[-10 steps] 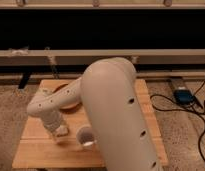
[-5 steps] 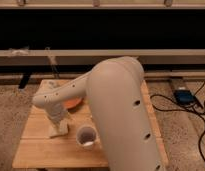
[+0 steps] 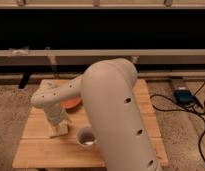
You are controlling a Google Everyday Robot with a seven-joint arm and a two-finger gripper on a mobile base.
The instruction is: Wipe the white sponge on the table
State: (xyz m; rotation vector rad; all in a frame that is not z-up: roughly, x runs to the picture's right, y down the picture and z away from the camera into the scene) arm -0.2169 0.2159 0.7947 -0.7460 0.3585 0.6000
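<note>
Your arm [image 3: 113, 110] fills the foreground. It rises from the bottom edge and bends left across the table [image 3: 38, 150], a light wooden plank top standing on a speckled floor [image 3: 11, 107]. An orange dish [image 3: 72, 104] lies toward the table's back left, partly hidden behind the forearm. A pale cup [image 3: 87, 136] stands upright toward the front edge, just beside the arm. Your gripper [image 3: 58, 126] points down over the table's left half. The white sponge [image 3: 59, 133] lies at its tip on the wood, left of the cup. You cannot tell whether the gripper is spread or clamped on it.
</note>
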